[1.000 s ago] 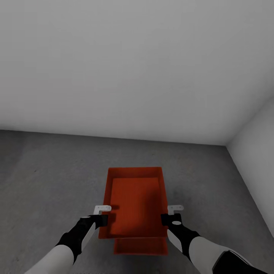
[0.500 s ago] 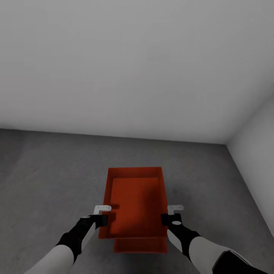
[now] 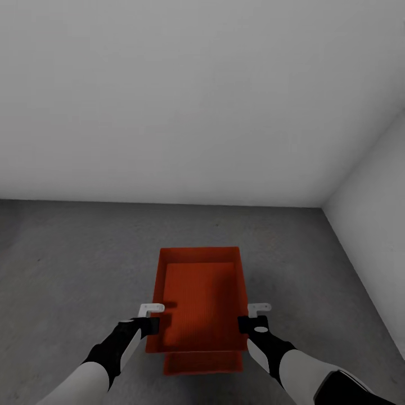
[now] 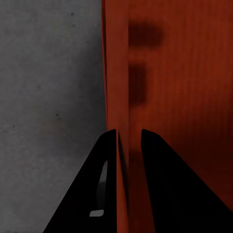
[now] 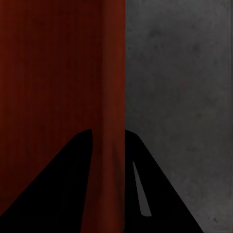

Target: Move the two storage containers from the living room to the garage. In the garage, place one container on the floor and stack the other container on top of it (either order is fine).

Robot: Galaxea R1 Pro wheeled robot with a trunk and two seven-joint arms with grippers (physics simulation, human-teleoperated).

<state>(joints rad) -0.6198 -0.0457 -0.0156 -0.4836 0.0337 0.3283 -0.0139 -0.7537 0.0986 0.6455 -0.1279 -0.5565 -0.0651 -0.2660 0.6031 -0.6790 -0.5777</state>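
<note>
Above the floor [image 3: 73, 270], upper storage container [image 3: 199, 298] between 2 clamped grippers.

White forearms, black wrists, black grippers with pale brackets.

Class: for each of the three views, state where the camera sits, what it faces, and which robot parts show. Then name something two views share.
Head view: on the head, facing forward and down at the held bin, the bin below, floor, walls; both arms show.
Left wrist view: near the left gripper, facing along its fingers astride the bin's wall.
Right wrist view: near the right gripper, likewise.
Shared: held bin and floor.
</note>
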